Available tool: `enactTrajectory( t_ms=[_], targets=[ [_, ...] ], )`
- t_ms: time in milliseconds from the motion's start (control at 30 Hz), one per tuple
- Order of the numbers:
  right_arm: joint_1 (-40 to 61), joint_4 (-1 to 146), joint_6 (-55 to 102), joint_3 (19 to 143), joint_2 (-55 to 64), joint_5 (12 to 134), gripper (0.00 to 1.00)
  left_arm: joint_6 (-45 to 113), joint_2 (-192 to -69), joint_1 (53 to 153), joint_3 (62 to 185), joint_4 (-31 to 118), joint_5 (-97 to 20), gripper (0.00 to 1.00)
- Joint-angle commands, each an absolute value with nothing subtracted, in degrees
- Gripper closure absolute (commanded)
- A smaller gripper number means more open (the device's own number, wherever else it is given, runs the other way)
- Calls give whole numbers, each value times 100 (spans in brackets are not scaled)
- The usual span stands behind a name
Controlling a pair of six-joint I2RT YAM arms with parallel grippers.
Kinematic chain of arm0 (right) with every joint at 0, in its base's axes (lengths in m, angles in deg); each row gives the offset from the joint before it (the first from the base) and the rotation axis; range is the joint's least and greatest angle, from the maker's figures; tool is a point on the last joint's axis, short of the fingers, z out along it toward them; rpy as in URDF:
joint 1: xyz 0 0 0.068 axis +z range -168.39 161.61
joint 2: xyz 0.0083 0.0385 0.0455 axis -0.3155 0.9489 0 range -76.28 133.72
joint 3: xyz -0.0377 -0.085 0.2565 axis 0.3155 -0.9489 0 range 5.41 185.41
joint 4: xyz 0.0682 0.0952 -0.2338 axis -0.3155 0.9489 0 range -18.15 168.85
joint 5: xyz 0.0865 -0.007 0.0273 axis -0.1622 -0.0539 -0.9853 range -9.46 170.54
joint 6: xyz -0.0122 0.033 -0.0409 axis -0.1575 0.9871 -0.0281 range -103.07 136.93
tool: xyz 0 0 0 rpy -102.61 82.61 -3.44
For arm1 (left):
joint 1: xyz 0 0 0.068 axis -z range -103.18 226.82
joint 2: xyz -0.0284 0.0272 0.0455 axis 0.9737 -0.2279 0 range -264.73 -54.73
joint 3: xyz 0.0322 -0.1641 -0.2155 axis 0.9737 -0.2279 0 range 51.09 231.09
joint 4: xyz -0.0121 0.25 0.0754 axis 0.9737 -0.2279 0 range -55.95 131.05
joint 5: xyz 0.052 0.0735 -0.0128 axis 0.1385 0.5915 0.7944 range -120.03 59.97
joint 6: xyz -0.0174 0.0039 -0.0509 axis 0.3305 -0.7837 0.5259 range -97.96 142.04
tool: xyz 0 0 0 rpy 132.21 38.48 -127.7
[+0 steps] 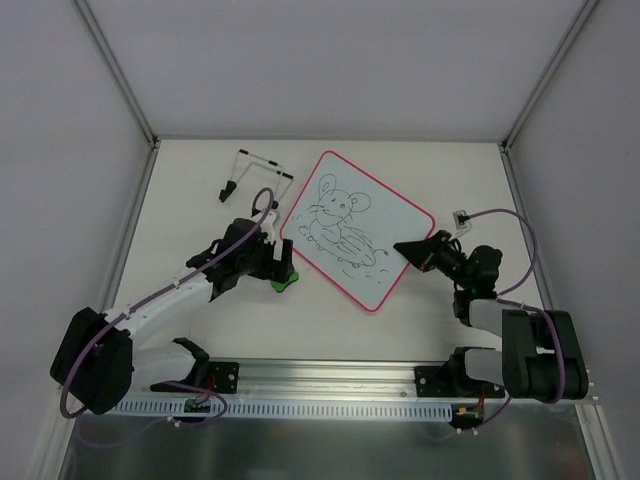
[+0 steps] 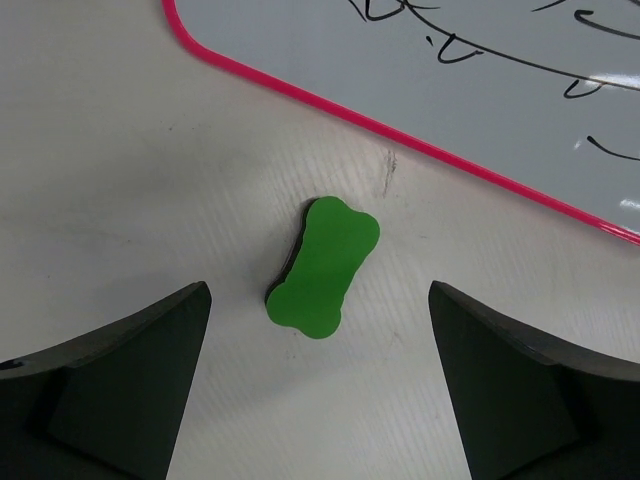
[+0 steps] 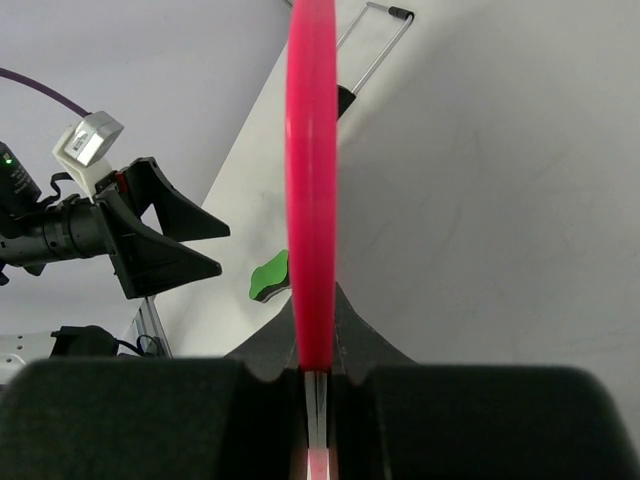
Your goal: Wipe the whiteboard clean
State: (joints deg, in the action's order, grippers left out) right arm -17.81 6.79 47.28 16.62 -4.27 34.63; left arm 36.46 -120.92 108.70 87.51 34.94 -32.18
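wire stand: lies at the far left of the table, just beyond the whiteboard's far-left edge and apart from it.
green eraser: bone-shaped with a dark underside, flat on the table, just beside the whiteboard's near-left rim but not touching it.
scuff mark: a small dark smear on the table between the eraser and the pink rim.
white camera: a small piece on the right arm's wrist, above the table off the whiteboard's right corner, where a purple cable loops towards the right arm.
in the way: nothing lies on the board's surface. the eraser sits between the left gripper and the board's edge.
whiteboard: mid-table, turned like a diamond, with the black mouse drawing on its face.
left gripper: jaws spread wide and holding nothing. the eraser lies in line with the gap, just ahead of the fingertips, and the board's rim runs slantwise beyond it.
right gripper: clamped on the whiteboard's rim at its near-right edge. in the right wrist view the pink edge runs straight up from between the two closed fingers.
board lift: the gripped edge is raised off the table.
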Motion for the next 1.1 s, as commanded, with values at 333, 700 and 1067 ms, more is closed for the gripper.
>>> enactTrajectory(
  t_ms=[333, 700, 1067],
  targets=[
    [-1812, -532, 4400, 1702, -236, 3378, 100, 2961, -13092, 11136, 8844, 4245, -3038, 11],
    [-1962, -541, 4408, 1622, -263, 3343, 100, 2670, -13506, 11251, 9125, 4184, -3363, 19],
    [-2015, -541, 4470, 1605, -307, 3326, 100, 2828, -13955, 11444, 9521, 3604, -3091, 30]
  ],
)
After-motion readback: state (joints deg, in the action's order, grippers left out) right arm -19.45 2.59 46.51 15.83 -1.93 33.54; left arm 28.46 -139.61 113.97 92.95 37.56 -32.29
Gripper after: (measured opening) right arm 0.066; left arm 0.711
